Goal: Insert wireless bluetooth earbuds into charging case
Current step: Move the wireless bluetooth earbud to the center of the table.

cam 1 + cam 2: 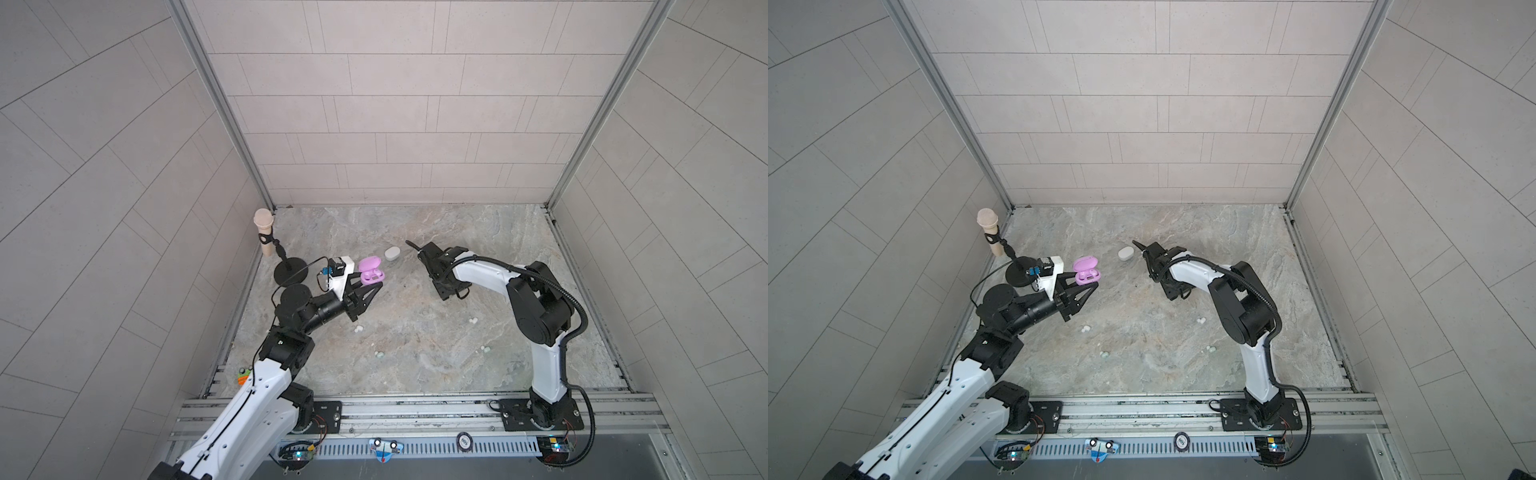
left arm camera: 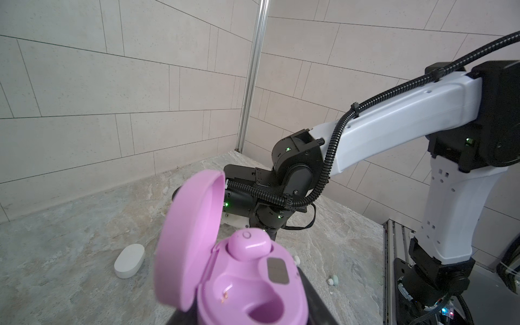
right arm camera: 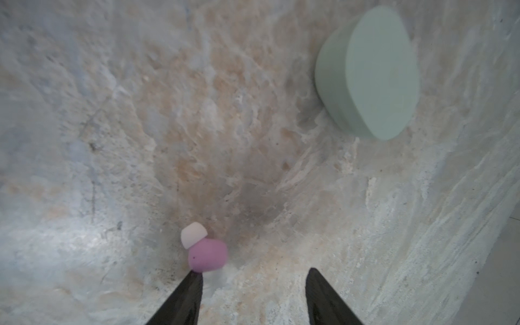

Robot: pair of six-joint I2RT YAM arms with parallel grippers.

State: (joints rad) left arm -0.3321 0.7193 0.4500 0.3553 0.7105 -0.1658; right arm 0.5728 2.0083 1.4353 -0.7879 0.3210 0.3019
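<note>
**Lilac case aloft, one bud seated, one loose**

Over by the wall the left arm is folded at the elbow with its forearm reaching out almost level. The left gripper [image 1: 376, 283] is pinched tight on the base of the lilac charging case [image 2: 242, 292], carried clear of the marble table [image 1: 436, 374] and near the pale closed case [image 1: 392, 253]. The lilac lid stands hinged open. One lilac earbud [image 2: 249, 243] sits glossy in its socket, and the neighbouring socket is an open hollow.

The right arm rises upright from its base, then bends in and down with the wrist rolled, which puts the right gripper [image 3: 253, 271] just beside the pale case. Its thin black fingers are spread and grip nothing. A second lilac earbud [image 3: 207, 255], bean-shaped with a white tip, lies just beyond the end of one finger.

From the pale case toward the robot's bases runs a broad stretch of veined stone. White earbuds [image 1: 358, 329] and mint earbuds [image 1: 379, 354] dot it, well apart from the case. Tiled walls [image 1: 374, 124] close three sides. A microphone on a stand [image 1: 264, 232] stands beyond the lilac case, hard by the wall.

The pale case is smooth and pill-shaped, and looks faintly mint in the right wrist view.
</note>
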